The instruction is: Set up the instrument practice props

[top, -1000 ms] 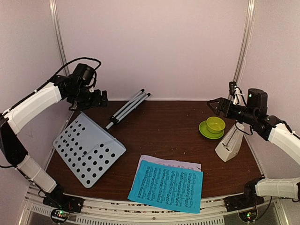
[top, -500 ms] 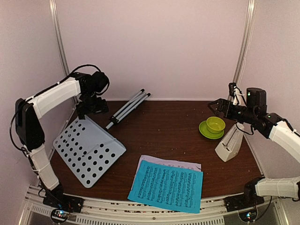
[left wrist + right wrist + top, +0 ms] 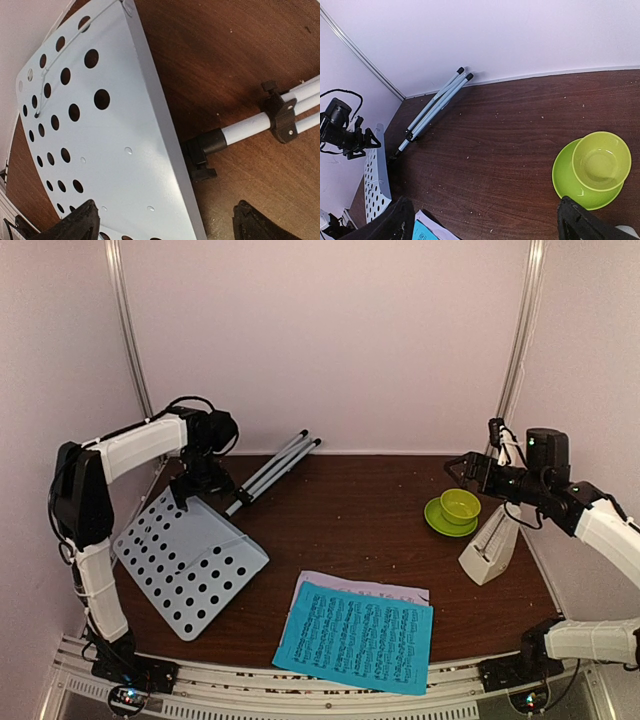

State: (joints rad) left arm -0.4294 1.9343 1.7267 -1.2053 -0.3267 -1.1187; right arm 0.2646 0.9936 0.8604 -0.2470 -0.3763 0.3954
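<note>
The pale perforated music-stand desk [image 3: 185,560] [image 3: 100,130] lies flat at the left, apart from its folded grey tripod legs [image 3: 272,472] [image 3: 260,122] [image 3: 432,107] at the back. My left gripper [image 3: 205,487] [image 3: 165,212] hovers open over the desk's far edge, beside the legs' black end joint, with nothing between the jaws. A cyan music sheet [image 3: 355,637] lies on a lilac one [image 3: 400,592] at the front. The cream metronome [image 3: 490,550] stands at the right. My right gripper [image 3: 465,468] [image 3: 484,210] hangs open and empty above the table.
A lime-green cup [image 3: 460,505] [image 3: 601,161] sits on its saucer [image 3: 438,521] [image 3: 567,177] at the back right, just behind the metronome and under my right arm. The pale back wall and side walls close in the brown table [image 3: 340,520].
My left arm has swung in from the back left corner and come down over the desk's far edge by the tripod legs. The right arm has hardly moved.
</note>
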